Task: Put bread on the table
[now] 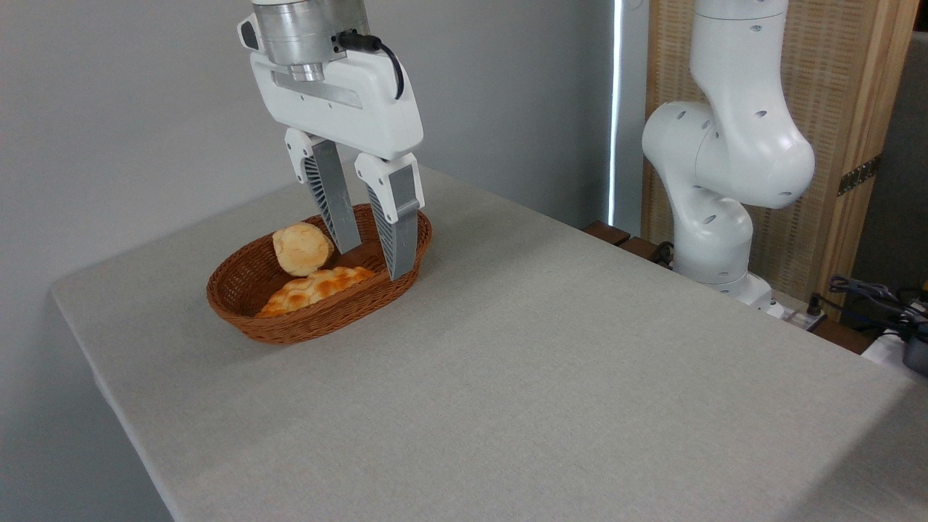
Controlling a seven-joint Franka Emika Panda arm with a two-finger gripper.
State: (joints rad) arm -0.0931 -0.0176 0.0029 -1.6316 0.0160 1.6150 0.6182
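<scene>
Gripper (375, 262) over basket (239, 308) near tabletop (551, 377) far-left corner, jaws spread, empty; bread (299, 249) just left of jaws, outside gap.

The wicker basket (319, 319) sits near the table's (551, 391) far left corner, its rim walling in the bun (301, 249) and the flat loaf (317, 288). Bare cloth lies open in front and to the right. The arm's base (714, 239) stands beyond the right edge.
</scene>
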